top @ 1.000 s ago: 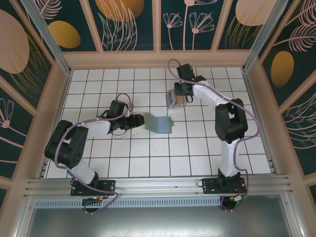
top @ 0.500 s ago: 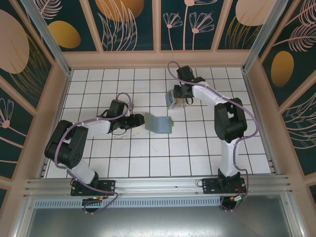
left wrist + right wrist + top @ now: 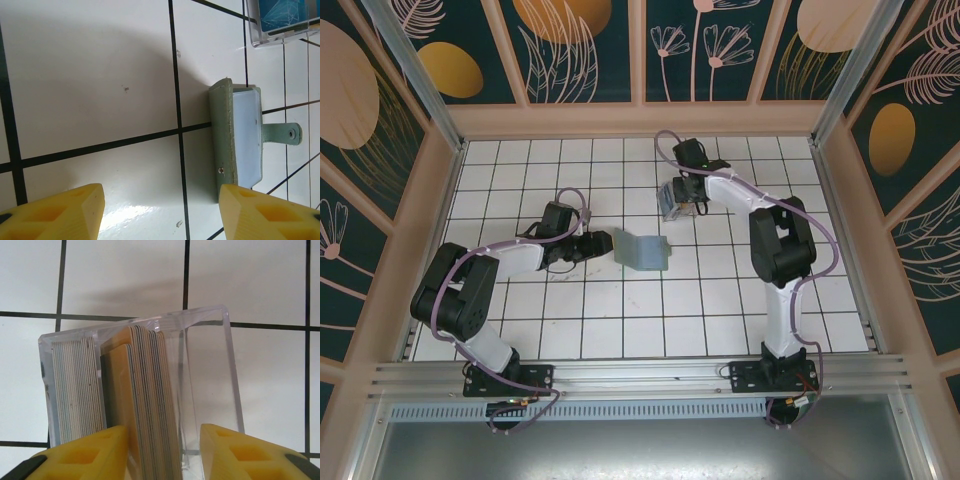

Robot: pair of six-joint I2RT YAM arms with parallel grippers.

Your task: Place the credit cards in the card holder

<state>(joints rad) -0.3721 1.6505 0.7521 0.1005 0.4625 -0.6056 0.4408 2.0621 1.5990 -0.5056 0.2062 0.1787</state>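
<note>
The left hand [image 3: 598, 246] lies low on the white-tiled bench [image 3: 620, 320], left of centre. Its yellow fingers [image 3: 65, 215] are spread wide, with bare tile between them. Just to its right, clear of the fingertips, the sage-green holder [image 3: 642, 250] lies partly unfolded near the middle of the bench. The left wrist view shows its pale bluish inside and a small snap tab [image 3: 285, 134] sticking out on the side away from the hand.

Farther back and slightly right, the right hand [image 3: 681, 198] hangs over a clear box [image 3: 231, 365] standing on the tiles. The box holds the cards [image 3: 145, 390] on edge: a whitish bunch against one wall, and beside it a second bunch fronted by an orange-faced card. The right hand's fingers [image 3: 85, 452] stand apart, one on either side of that second bunch, with a sliver of gap showing at one side. Blue card faces show through the box wall in the left wrist view.
</note>
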